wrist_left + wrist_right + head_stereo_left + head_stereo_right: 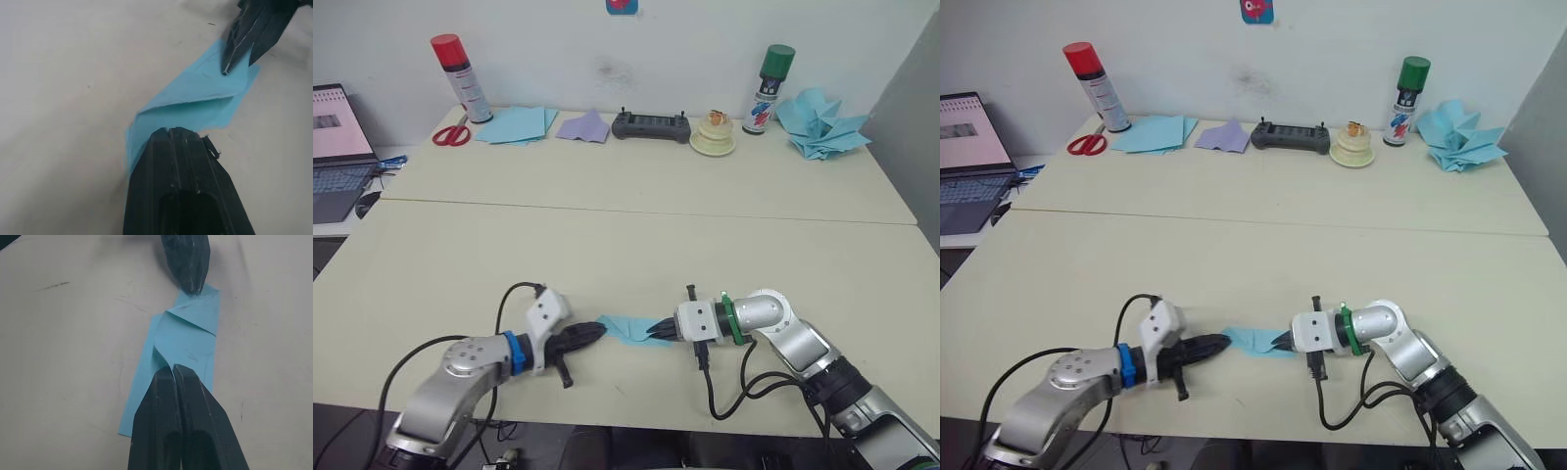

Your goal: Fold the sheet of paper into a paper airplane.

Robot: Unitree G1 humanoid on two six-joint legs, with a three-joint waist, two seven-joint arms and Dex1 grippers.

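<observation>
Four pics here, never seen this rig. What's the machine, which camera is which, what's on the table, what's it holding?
It is a humanoid robot with two arms, each ending in a two-fingered black gripper. Two pictures come from a stereo camera on its head, looking down over a pale table. The other two come from cameras on each wrist, looking along the fingers.

Near the front edge lies the sheet of paper, light blue and partly folded. The left gripper and the right gripper meet it from opposite ends, only the right with fingers closed on the paper.

Along the back: red-capped spray can, scissors, blue sheets, lavender paper, a black controller, green-capped can, a heap of blue paper planes. A laptop sits at left.
</observation>
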